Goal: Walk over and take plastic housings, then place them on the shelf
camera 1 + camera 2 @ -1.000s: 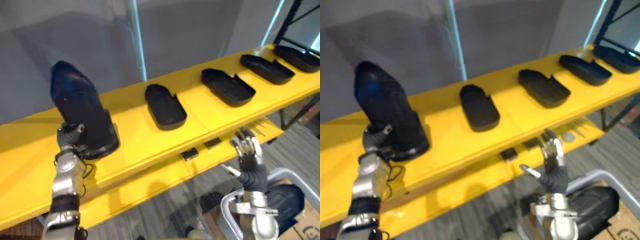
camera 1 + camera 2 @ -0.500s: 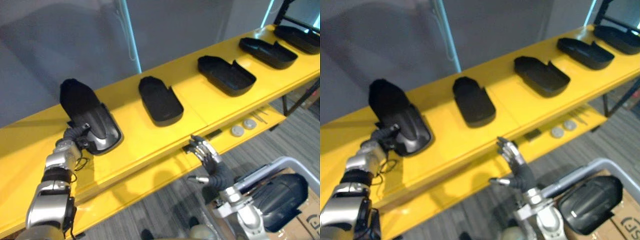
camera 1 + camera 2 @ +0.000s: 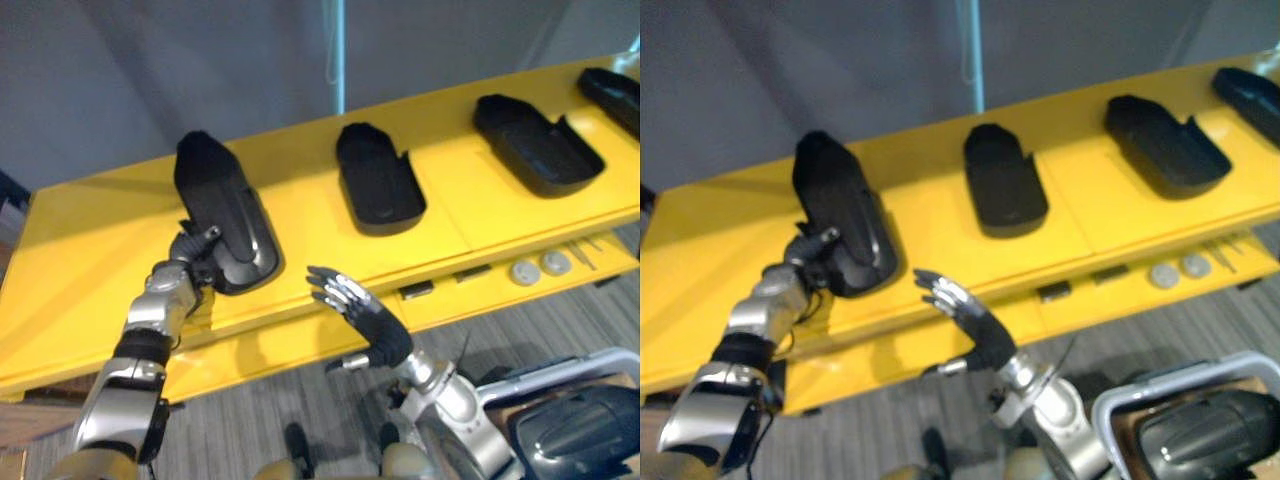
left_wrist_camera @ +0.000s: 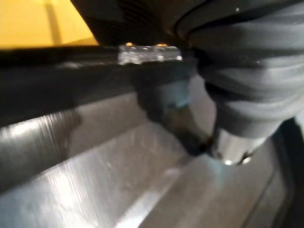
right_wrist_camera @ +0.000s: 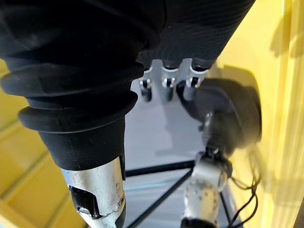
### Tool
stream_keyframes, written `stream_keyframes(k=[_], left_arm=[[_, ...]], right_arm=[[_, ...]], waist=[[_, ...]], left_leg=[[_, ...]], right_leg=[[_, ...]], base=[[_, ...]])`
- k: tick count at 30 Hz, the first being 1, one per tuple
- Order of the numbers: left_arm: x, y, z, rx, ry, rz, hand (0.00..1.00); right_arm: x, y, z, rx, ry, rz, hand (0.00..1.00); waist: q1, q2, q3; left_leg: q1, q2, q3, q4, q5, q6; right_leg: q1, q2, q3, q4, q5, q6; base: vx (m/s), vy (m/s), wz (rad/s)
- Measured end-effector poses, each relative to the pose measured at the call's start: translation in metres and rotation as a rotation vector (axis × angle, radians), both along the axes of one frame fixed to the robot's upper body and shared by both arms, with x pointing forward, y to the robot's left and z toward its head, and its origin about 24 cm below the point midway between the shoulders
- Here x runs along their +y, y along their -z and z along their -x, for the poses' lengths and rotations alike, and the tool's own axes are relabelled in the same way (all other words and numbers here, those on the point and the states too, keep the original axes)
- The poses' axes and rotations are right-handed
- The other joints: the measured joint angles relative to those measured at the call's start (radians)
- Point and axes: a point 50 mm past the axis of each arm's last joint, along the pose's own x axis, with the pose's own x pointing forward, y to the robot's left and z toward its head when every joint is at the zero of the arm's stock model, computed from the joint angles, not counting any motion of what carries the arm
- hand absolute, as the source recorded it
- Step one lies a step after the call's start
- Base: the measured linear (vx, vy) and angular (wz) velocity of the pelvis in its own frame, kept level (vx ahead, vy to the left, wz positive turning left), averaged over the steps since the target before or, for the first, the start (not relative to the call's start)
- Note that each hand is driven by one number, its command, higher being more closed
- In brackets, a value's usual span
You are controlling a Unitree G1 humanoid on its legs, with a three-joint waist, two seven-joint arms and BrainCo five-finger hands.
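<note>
A black plastic housing (image 3: 225,212) lies on the yellow shelf (image 3: 90,260) toward its left end, hollow side up. My left hand (image 3: 188,268) is at its near end with fingers and thumb curled on the rim; the left wrist view looks closely at the housing's glossy inside (image 4: 118,156). My right hand (image 3: 352,308) hovers open with spread fingers just before the shelf's front edge, right of that housing and holding nothing. In the right wrist view its fingers (image 5: 164,83) point toward the housing (image 5: 228,114).
Three more black housings (image 3: 378,182) (image 3: 535,145) (image 3: 612,88) lie in a row along the shelf to the right. Two round discs (image 3: 540,267) and small dark pieces (image 3: 418,290) rest on the lower ledge. A grey bin (image 3: 560,368) holding another housing (image 3: 580,430) stands at lower right.
The housing has gone from upright to lying flat on the shelf, my left hand still on it. My right hand has swung left toward the shelf edge. The camera has panned left.
</note>
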Motion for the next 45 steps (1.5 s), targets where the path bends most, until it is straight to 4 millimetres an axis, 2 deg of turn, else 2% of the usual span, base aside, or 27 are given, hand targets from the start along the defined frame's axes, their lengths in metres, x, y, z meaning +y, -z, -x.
stream_keyframes(k=[8, 20, 21, 25, 31, 45], left_arm=[[-0.005, -0.021, -0.01, -0.04, 0.026, -0.103, 1.0], [0.015, -0.055, -0.022, -0.078, -0.082, -0.137, 1.0], [0.018, -0.059, -0.023, -0.087, -0.102, -0.131, 0.0], [0.019, -0.069, -0.025, -0.117, -0.151, -0.109, 0.0], [0.023, -0.076, -0.027, -0.131, -0.177, -0.109, 0.0], [0.028, -0.074, -0.027, -0.076, -0.154, -0.16, 0.0]], right_arm=[[0.0, -0.001, -0.001, -0.002, 0.001, 0.003, 0.0], [-0.002, -0.006, -0.001, -0.021, 0.011, -0.002, 0.0], [-0.002, -0.007, -0.002, -0.027, 0.012, -0.003, 0.0], [-0.007, -0.009, -0.003, -0.037, 0.033, -0.005, 0.0], [-0.009, -0.012, -0.004, -0.04, 0.045, -0.015, 0.0], [-0.006, -0.014, -0.003, -0.042, 0.052, -0.03, 0.0]], waist=[[0.002, 0.006, 0.039], [-0.009, -0.005, 0.088], [-0.016, -0.008, 0.097], [-0.02, -0.009, 0.123], [-0.028, -0.009, 0.125], [-0.033, -0.01, 0.125]], left_leg=[[-0.015, 0.0, 0.002, 0.0, 0.008, 0.004], [-0.033, 0.002, 0.043, 0.0, 0.015, 0.007], [-0.033, 0.002, 0.046, 0.0, 0.015, 0.007], [-0.034, 0.001, 0.059, 0.0, 0.015, 0.008], [-0.046, 0.0, 0.065, 0.0, 0.017, 0.009], [-0.028, 0.001, 0.066, 0.0, 0.017, 0.009]], right_leg=[[-0.027, -0.001, 0.005, 0.021, 0.0, 0.0], [-0.084, -0.004, 0.044, 0.065, -0.002, -0.001], [-0.09, -0.005, 0.049, 0.071, -0.002, 0.0], [-0.104, -0.007, 0.064, 0.081, -0.002, 0.0], [-0.125, -0.007, 0.069, 0.092, -0.002, 0.0], [-0.099, -0.007, 0.067, 0.078, -0.002, 0.001]], base=[[0.0, 0.003, -0.01], [-0.01, 0.017, -0.1], [-0.01, 0.022, -0.08], [-0.01, 0.022, -0.11], [0.0, 0.003, -0.02], [0.0, 0.0, 0.0]])
